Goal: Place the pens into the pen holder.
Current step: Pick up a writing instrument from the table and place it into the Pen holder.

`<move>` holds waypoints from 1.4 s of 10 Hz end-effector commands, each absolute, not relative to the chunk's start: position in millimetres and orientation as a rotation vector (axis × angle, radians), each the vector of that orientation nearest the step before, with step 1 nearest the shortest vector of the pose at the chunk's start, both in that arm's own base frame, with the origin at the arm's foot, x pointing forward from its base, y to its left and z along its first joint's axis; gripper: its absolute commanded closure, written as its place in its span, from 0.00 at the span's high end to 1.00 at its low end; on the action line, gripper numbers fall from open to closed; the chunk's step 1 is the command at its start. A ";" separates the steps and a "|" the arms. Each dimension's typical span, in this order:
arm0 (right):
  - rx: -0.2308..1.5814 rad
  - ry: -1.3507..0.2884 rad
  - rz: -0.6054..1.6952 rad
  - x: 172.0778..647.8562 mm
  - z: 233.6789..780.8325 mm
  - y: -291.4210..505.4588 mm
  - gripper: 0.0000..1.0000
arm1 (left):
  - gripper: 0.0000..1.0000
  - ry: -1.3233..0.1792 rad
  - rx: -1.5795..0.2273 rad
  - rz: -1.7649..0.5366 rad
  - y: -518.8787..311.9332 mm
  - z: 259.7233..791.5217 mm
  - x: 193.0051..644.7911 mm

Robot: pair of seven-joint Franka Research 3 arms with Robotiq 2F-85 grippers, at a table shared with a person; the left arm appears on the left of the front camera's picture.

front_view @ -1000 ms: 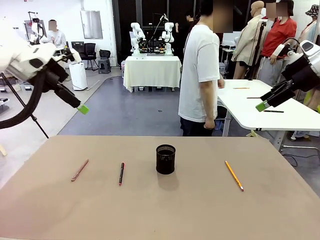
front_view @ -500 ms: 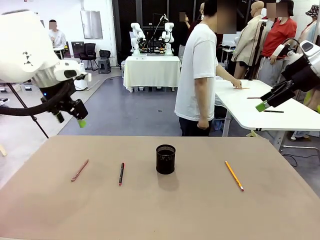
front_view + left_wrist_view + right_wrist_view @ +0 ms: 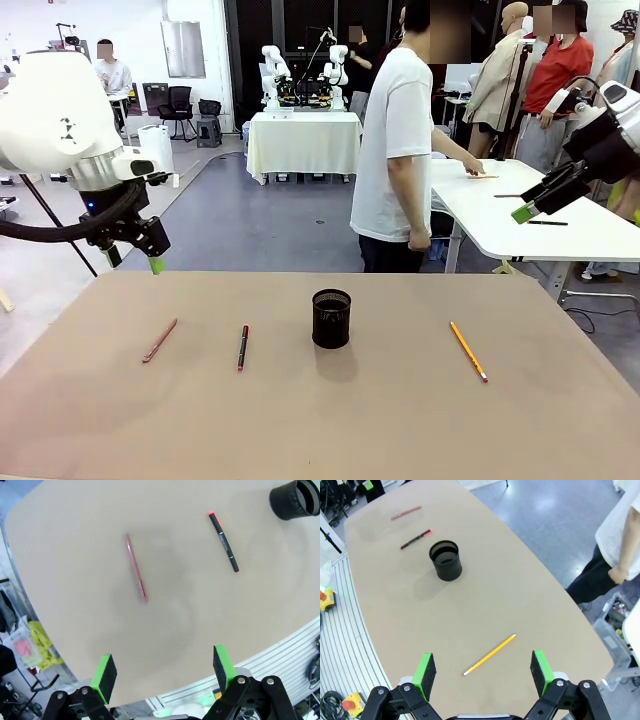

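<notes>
Front view: left arm is swinging in from the left and turning its wrist downward. A second ago the left gripper (image 3: 152, 262) was angled outward, clear of the bench (image 3: 400, 430). Now it is hanging pointed down over the bench's far-left edge. Right gripper (image 3: 525, 210) is holding the same raised pose off to the right, no change.

Judgement: this is looking like the start of the first pick. No pen is in the pen holder (image 3: 331, 318) yet. Three are lying flat on the bench:
- reddish-pink pen (image 3: 160, 340), at the left
- black pen with red ends (image 3: 242, 347), between the pink pen and the holder
- yellow pencil (image 3: 468, 351), well to the right of the holder

Left wrist view: gripper jaws are standing wide apart with nothing between them.
- The reddish-pink pen is lying ahead of the gripper, a little toward the left pad's side, with the gripper well above it.
- Its length is running roughly across the line on which the pads close, so a descent with a small sideways shift is likely what the next move is calling for.
- The black pen is lying farther right, with the holder at the top-right corner.

Right wrist view: jaws are also wide apart and empty. The yellow pencil is lying on the bench below, between the two pads in frame.
</notes>
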State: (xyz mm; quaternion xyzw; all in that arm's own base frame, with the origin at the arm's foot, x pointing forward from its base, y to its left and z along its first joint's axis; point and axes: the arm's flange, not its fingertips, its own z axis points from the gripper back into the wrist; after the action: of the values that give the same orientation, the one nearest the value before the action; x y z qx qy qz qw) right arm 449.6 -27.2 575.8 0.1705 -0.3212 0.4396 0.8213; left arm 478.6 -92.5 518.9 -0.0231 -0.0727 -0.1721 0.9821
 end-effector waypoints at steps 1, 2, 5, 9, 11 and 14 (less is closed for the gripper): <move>0.380 -0.695 0.931 450.6 576.7 -26.7 1.00 | 1.00 -0.156 -0.042 -0.327 -94.1 521.7 474.1; 0.380 -0.695 0.931 450.6 576.7 -26.7 1.00 | 1.00 -0.156 -0.042 -0.327 -94.1 521.7 474.1; 0.380 -0.695 0.931 450.6 576.7 -26.7 1.00 | 1.00 -0.153 0.051 -0.285 -93.6 495.1 505.9; 0.380 -0.695 0.931 450.6 576.7 -26.7 1.00 | 1.00 -0.062 0.080 -0.204 -83.3 435.7 547.5; 0.380 -0.695 0.931 450.6 576.7 -26.7 1.00 | 1.00 -0.007 0.046 -0.223 -75.1 408.9 565.4; 0.380 -0.695 0.931 450.6 576.7 -26.7 1.00 | 1.00 -0.001 0.047 -0.233 -79.4 378.2 581.4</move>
State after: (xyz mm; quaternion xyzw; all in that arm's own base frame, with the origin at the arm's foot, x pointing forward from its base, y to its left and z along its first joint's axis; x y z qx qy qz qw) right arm 449.5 -27.2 575.5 0.1702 -0.3208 0.4396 0.8215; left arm 574.2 -77.8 375.2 0.0254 0.0036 -0.1108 0.9935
